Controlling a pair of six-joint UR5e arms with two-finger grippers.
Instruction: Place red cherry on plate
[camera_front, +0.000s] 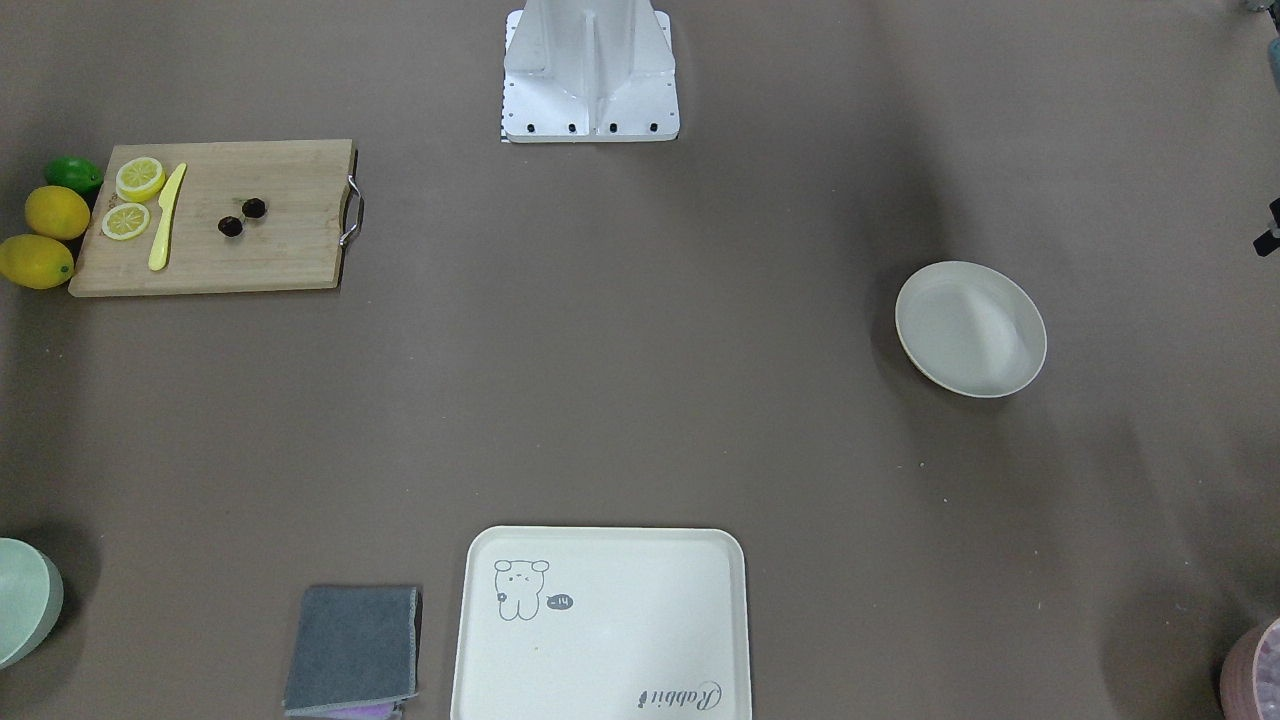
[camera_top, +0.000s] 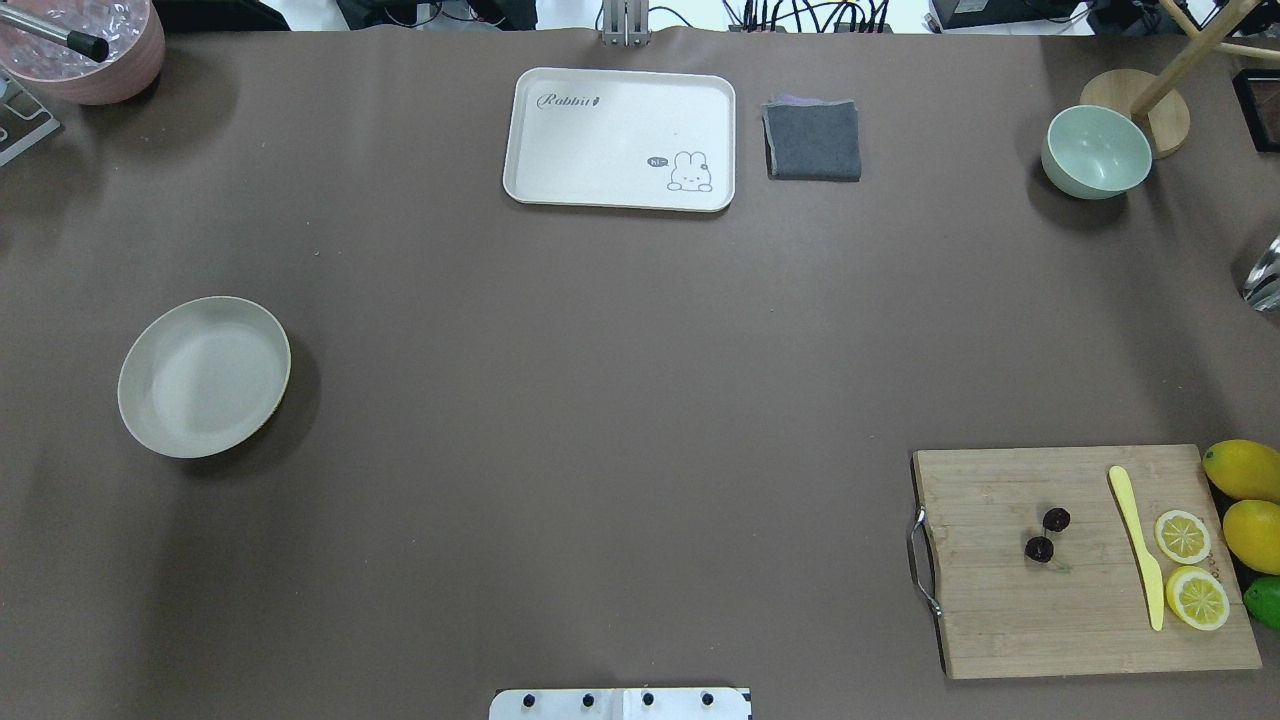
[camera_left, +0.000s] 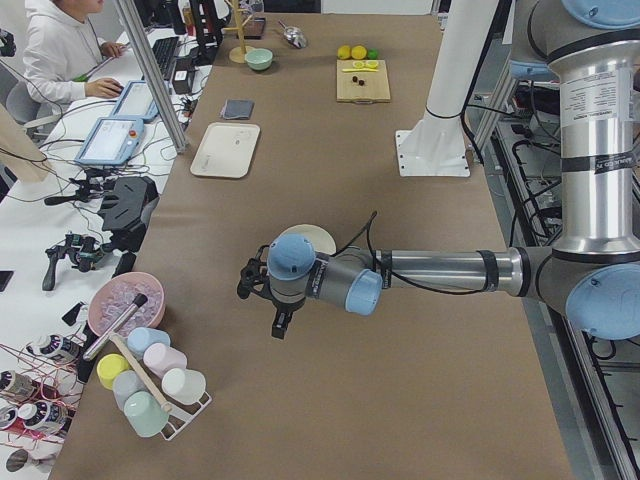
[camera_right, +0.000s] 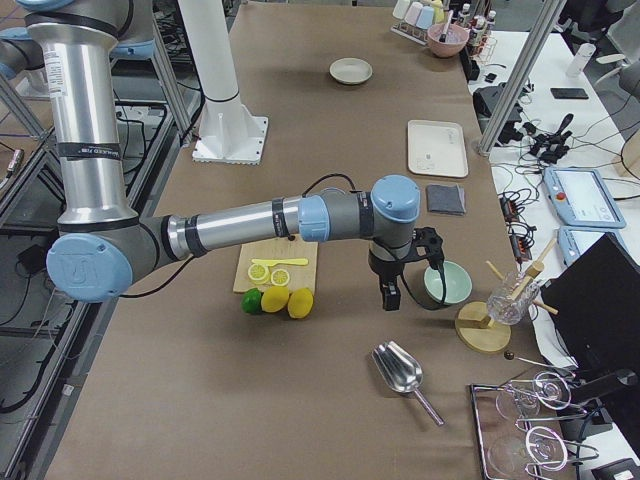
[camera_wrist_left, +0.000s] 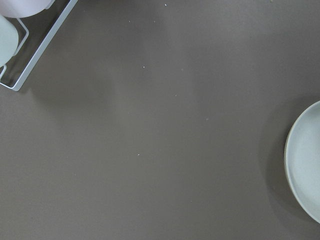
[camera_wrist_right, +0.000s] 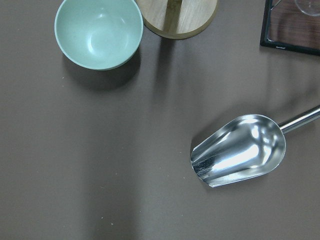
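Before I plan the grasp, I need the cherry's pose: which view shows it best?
The overhead exterior: the cherry lies unobstructed on the board, both balls distinct. The front-facing view shows it about as clearly; exterior left only as specks; exterior right not discernibly; the wrist views not at all.

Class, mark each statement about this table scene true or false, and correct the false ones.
1. The red cherry lies on the cutting board. True.
2. The plate holds nothing. True.
3. The yellow knife lies on the plate. False: it lies on the cutting board.
4. The right gripper grips the red cherry. False: it hangs away from the cutting board, and the cherry lies free.
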